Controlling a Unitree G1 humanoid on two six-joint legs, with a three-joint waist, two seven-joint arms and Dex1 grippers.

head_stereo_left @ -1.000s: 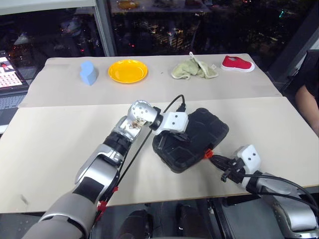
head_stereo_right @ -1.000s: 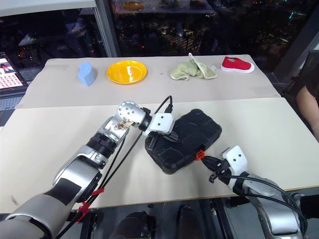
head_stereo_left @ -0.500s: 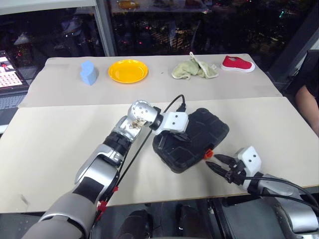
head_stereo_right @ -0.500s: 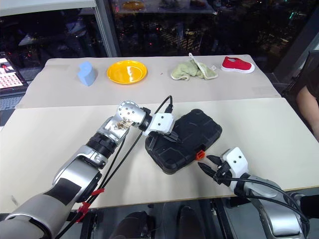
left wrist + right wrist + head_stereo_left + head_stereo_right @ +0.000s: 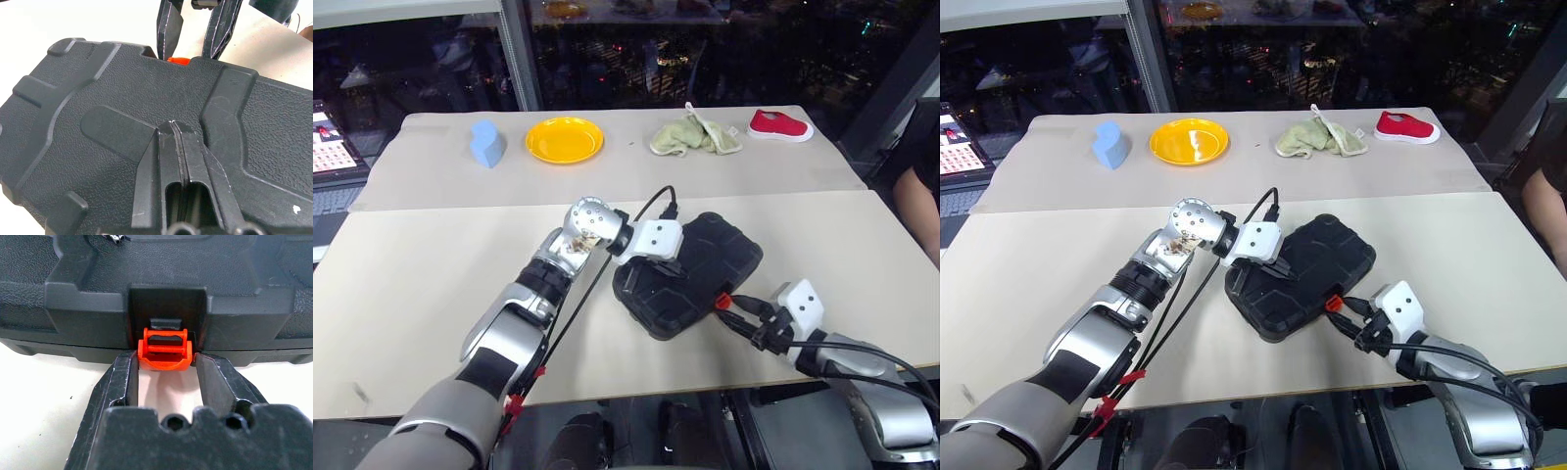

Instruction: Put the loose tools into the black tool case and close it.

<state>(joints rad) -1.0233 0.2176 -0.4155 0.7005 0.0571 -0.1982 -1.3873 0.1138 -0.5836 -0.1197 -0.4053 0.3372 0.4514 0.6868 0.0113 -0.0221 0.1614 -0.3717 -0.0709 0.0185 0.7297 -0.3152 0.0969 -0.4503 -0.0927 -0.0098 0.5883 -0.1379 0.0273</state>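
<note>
The black moulded plastic tool case [image 5: 690, 274] lies closed on the beige table [image 5: 431, 284]. Clenched left gripper [image 5: 177, 134] presses its stiff, textured lid; parted right gripper [image 5: 164, 366] straddles the small orange latch [image 5: 164, 350], the springy part to push

Beige table [image 5: 431, 284], blk case [image 5: 705, 257], plate [image 5: 565, 139], cloth [image 5: 693, 134]

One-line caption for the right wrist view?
Right claw open, fingers either side of the orange latch on the closed black tool case.
</note>
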